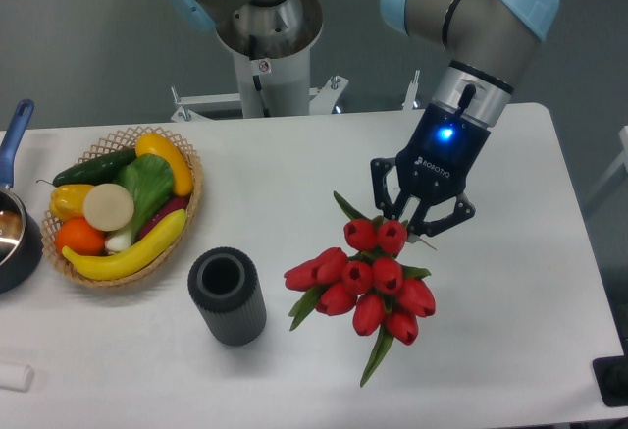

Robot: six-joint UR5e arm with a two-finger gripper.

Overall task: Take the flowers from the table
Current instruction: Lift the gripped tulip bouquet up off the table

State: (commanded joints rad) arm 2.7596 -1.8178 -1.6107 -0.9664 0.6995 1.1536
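Your gripper is clamped on the flowers, whose blooms hang toward 7 o'clock over the table. Lifting step; next, raise straight up.

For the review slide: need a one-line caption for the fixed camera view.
Gripper shut on the flowers above the table, beside a dark cylindrical vase.
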